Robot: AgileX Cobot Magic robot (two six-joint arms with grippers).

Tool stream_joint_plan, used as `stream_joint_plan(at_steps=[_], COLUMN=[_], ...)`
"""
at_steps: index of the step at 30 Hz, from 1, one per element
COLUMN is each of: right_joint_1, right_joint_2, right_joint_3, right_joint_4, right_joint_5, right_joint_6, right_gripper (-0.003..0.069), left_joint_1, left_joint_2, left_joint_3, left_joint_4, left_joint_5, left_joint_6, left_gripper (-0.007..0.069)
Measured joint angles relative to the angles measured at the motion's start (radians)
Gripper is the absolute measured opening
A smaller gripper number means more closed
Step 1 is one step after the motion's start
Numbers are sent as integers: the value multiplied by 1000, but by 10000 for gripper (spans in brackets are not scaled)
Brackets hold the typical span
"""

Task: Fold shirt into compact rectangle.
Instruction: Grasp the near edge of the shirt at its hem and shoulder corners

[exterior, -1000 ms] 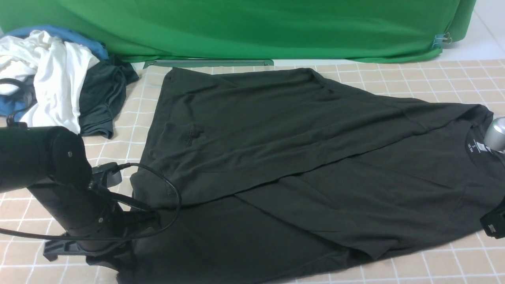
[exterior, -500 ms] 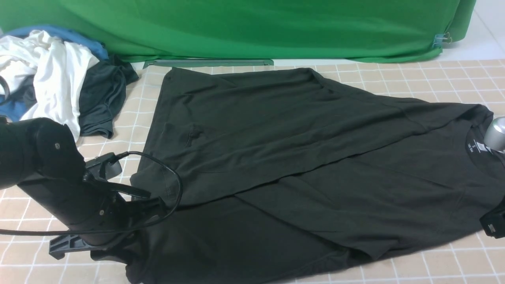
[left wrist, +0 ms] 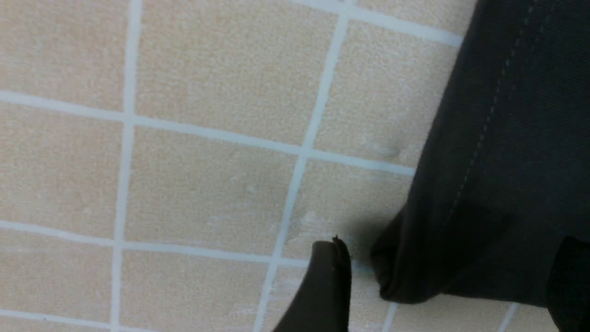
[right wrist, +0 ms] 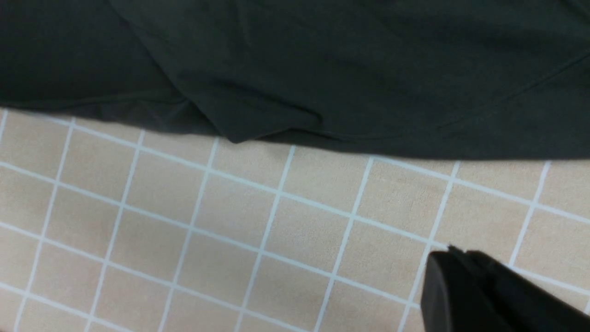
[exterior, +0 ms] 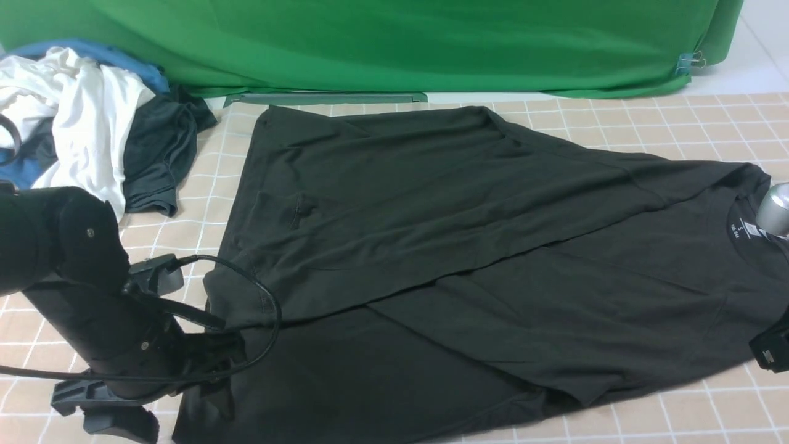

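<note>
Since people asked about readable text: the only writing I could find was on the neck label (exterior: 750,229), a small white tag inside the collar, and the print was too tiny to read. No chest print was showing.

The black T-shirt (exterior: 468,246) lay spread across the middle and right of the tabletop (exterior: 678,117), which had a beige cover with a white grid. Its collar was at the robot's right and its hem end at the left. The far part was folded over on a diagonal and lay on top of the near part.

The left tool (left wrist: 442,267) was down low at the near-left hem corner, with its jaws wide apart. The stitched hem corner sat between the fingers (left wrist: 325,281), not pinched. The right tool (right wrist: 454,258) had its jaws pressed together on nothing, above bare tabletop just off the shirt's near edge.

Far left, off the shirt, was a heap with a white garment (exterior: 80,117), a dark grey garment (exterior: 157,154) and some blue cloth (exterior: 92,52). A green backdrop (exterior: 400,43) hung behind, with a binder clip (exterior: 690,61) at its right end.
</note>
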Motion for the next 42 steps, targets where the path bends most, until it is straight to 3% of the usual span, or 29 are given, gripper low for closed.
stream_joint_plan(at_steps=[11, 26, 42], right_joint_1=[0, 0, 0], right_joint_2=[0, 0, 0], right_joint_3=[0, 0, 0], right_joint_4=[0, 2, 2], right_joint_5=[-7, -7, -7], right_joint_6=[0, 0, 0], right_gripper=[29, 29, 29], left_joint_1=[0, 0, 0], left_joint_2=[-13, 6, 7], left_joint_3=[119, 66, 66], left_joint_4=[-35, -120, -176], left_joint_5=[-141, -187, -114], left_joint_6=[-22, 36, 37], left_gripper=[575, 575, 567])
